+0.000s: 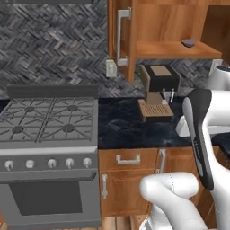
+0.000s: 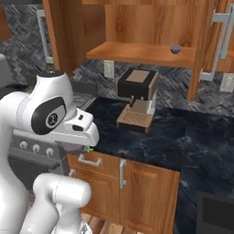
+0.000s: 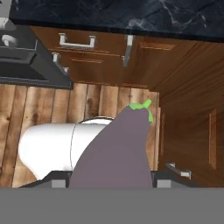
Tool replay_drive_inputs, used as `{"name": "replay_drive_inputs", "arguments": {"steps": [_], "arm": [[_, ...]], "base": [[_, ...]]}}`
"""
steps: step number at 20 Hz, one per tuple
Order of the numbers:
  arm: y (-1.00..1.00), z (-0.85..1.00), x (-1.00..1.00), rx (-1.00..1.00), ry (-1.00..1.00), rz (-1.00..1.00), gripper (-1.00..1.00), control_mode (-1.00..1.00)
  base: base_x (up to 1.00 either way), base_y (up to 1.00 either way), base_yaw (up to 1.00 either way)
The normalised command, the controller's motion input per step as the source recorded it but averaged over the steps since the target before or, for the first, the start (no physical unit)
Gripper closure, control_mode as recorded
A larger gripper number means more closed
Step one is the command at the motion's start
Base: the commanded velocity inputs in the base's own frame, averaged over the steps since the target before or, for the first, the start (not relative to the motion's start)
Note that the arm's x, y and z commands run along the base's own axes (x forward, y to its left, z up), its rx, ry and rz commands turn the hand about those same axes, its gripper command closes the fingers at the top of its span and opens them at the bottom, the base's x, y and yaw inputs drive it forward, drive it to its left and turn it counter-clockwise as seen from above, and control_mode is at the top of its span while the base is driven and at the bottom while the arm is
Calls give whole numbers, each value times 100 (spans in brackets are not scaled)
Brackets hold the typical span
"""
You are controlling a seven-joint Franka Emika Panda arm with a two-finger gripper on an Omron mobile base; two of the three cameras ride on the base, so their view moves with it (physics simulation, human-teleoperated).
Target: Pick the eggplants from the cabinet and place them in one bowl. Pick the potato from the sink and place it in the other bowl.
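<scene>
Wooden floor boards lie below the gripper (image 3: 114,183), which is squeezed tight on an eggplant (image 3: 116,153). Another eggplant (image 1: 188,42) sits at two o'clock in the cabinet (image 1: 170,49).

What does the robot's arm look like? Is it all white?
Mostly white. The arm is made of smooth, rounded, chunky shells, with dark grey to black bands at its joints. One joint has a round dark cap bearing a small pale mark. No loose cables show anywhere on it.
</scene>
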Motion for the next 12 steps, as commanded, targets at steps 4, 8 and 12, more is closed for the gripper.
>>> {"name": "replay_drive_inputs", "arguments": {"steps": [4, 8, 12], "arm": [[0, 0, 0, 0, 0, 0, 100, 100], [0, 0, 0, 0, 0, 0, 100, 100], [0, 0, 0, 0, 0, 0, 100, 100]], "base": [[-46, -23, 29], [-17, -64, -12], [0, -66, -35]]}}
